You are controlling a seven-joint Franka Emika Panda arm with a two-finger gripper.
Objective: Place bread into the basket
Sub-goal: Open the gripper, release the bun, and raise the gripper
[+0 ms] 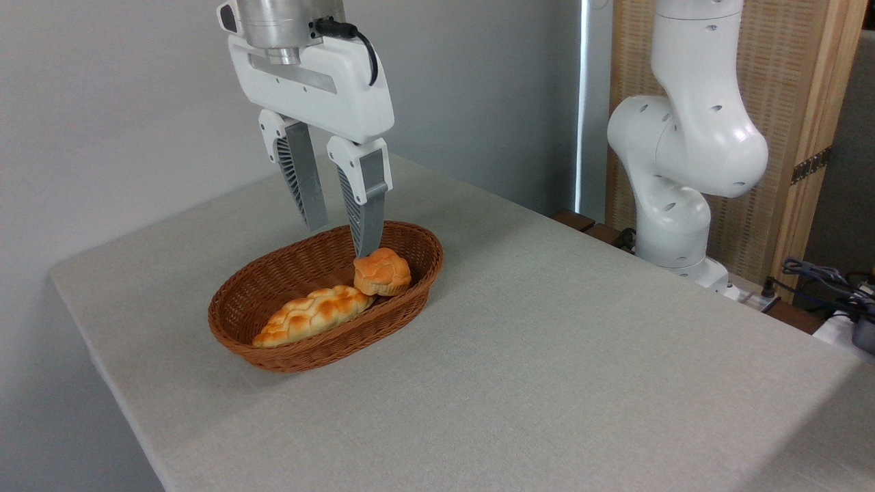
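Surface: a table (547, 355) covered in pale grey-beige cloth, its rounded corner at far left.
On it: one oval reddish-brown wicker basket (287, 355), seated toward the left half, well in from the near edge.
Contact: the basket's base rests flat on the cloth.
Far edge: the white robot base (683, 260) stands just beyond the table's right-hand side.

We see the round orange-golden bun (382, 271) lying in the right end of the oval reddish-brown wicker basket (294, 355), tilted.
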